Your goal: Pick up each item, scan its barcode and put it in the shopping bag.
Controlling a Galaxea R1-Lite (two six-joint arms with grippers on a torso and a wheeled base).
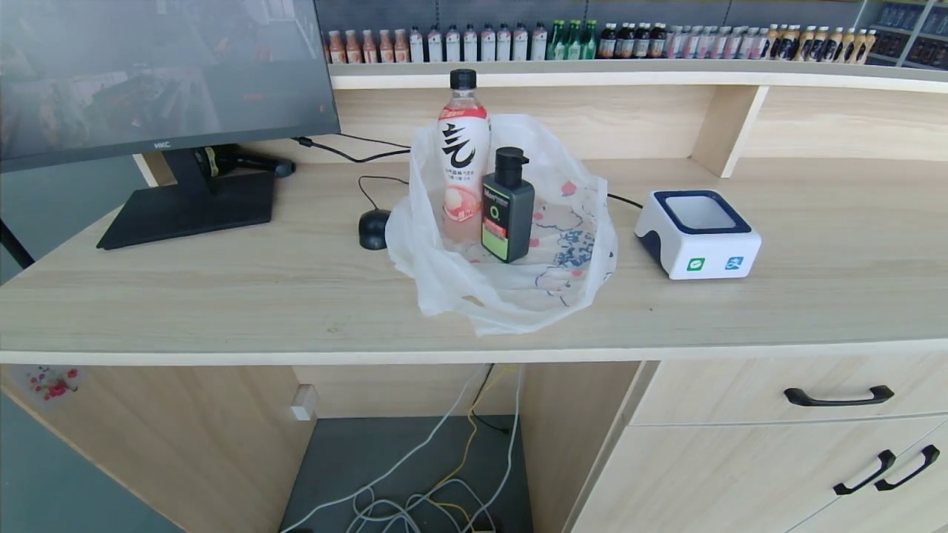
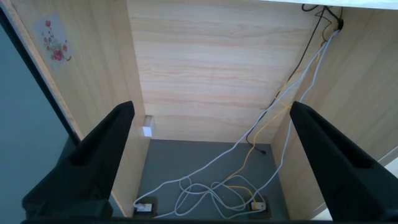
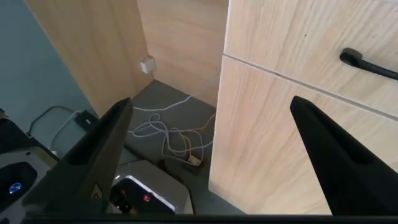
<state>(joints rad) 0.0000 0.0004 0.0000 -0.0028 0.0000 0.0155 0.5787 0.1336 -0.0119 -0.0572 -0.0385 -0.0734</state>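
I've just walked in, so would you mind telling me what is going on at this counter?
Nothing is being handled right now. The left gripper and right gripper hang below the wooden counter, jaws wide apart and empty. A pink drink bottle with a black cap and a dark pump bottle with a green label stand upright in the opened white plastic shopping bag, beside the white and blue scanner box.

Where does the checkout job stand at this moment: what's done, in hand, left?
Done, by the look of it: the drink bottle and the pump bottle both stand inside the opened shopping bag on the counter. In hand: nothing; the left gripper and right gripper are open and empty, down below the counter. Left: seemingly nothing to pack; whether either item passed the scanner cannot be told.
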